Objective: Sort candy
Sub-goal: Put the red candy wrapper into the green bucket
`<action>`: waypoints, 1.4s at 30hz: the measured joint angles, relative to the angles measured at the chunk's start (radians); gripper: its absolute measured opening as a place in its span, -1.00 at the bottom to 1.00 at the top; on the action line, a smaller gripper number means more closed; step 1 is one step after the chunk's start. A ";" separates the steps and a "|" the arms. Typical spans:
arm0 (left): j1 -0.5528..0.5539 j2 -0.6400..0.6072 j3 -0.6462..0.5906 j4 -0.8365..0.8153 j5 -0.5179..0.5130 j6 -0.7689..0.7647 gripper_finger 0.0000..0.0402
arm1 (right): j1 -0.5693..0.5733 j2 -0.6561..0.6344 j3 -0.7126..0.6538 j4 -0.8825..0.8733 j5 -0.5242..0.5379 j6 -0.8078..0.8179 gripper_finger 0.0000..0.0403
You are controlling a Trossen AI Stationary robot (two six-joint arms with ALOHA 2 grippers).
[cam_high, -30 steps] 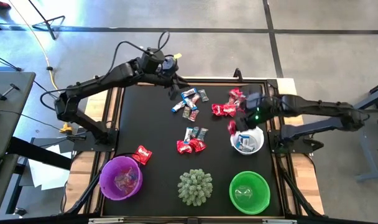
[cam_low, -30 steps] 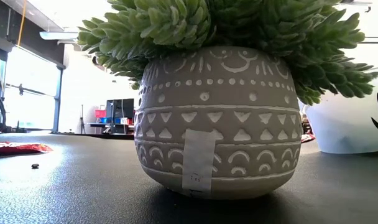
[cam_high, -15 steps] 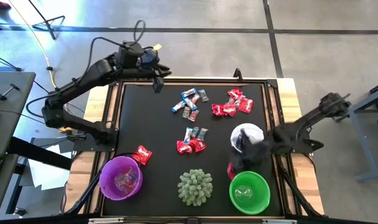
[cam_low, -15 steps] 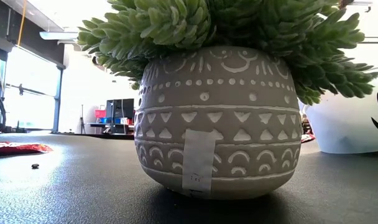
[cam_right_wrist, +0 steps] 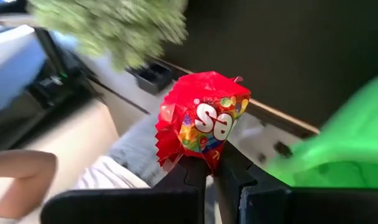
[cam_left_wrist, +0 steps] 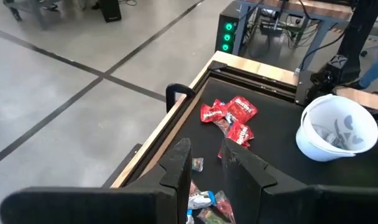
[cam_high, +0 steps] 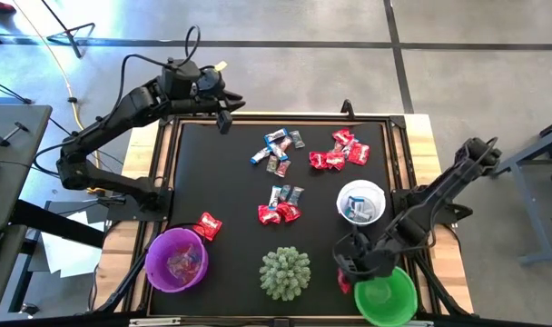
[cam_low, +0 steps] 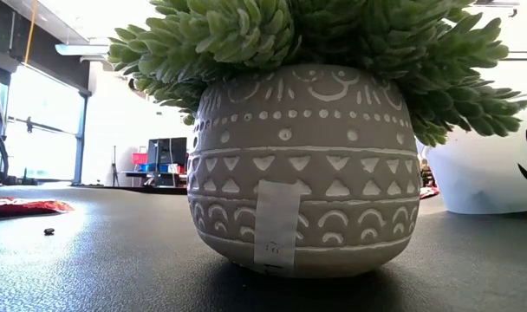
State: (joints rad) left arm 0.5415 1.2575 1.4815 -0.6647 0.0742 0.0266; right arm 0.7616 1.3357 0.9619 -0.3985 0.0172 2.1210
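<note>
Now we see the right tool (cam_right_wrist: pixel 211 163) pinching a red candy packet (cam_right_wrist: pixel 202 118) at the green bowl (cam_high: pixel 385 297), near worktop (cam_high: pixel 221 182) corner. Left tool (cam_left_wrist: pixel 204 163) hovers narrow, empty, over the far edge; other candy (cam_high: pixel 278 151) lies mid-worktop.

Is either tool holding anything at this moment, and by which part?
The right tool pinches a red candy packet by its lower crimped edge, beside the green bowl. The left tool, at the table's far-left corner, holds nothing.
</note>
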 joint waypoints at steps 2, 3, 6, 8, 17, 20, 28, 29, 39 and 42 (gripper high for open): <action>0.000 0.000 0.000 -0.012 0.000 -0.011 -0.63 | 0.000 -0.012 0.000 0.000 0.036 -0.011 -0.98; 0.000 0.000 0.000 -0.017 0.001 -0.014 -0.63 | 0.001 -0.018 0.000 0.000 0.045 -0.017 -0.98; 0.000 0.000 0.000 -0.041 0.001 -0.015 -0.63 | 0.001 -0.041 0.000 0.001 0.052 -0.033 -0.98; 0.000 0.000 0.000 -0.053 0.001 -0.015 -0.63 | 0.004 -0.057 0.000 0.000 0.053 -0.034 -0.98; 0.000 0.000 0.000 -0.081 0.000 -0.005 -0.63 | 0.048 -0.174 0.000 -0.002 0.040 -0.001 -0.98; 0.000 0.000 0.000 -0.081 0.000 0.003 -0.63 | 0.073 -0.210 0.000 -0.051 -0.006 0.052 -0.98; 0.000 0.000 0.000 -0.080 -0.001 0.020 -0.63 | 0.133 -0.255 0.000 -0.261 -0.202 0.202 -0.98; 0.000 0.000 0.000 -0.081 -0.001 0.021 -0.63 | 0.136 -0.256 0.000 -0.268 -0.199 0.203 -0.98; 0.000 0.000 -0.001 -0.080 -0.001 0.020 -0.63 | 0.138 -0.256 0.000 -0.335 -0.228 0.143 -0.60; 0.000 0.000 -0.001 -0.091 -0.001 0.021 -0.63 | 0.138 -0.256 0.000 -0.359 -0.258 0.137 -0.47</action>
State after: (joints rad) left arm 0.5417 1.2579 1.4803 -0.7552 0.0731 0.0474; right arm 0.8993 1.0798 0.9619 -0.7578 -0.2405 2.2578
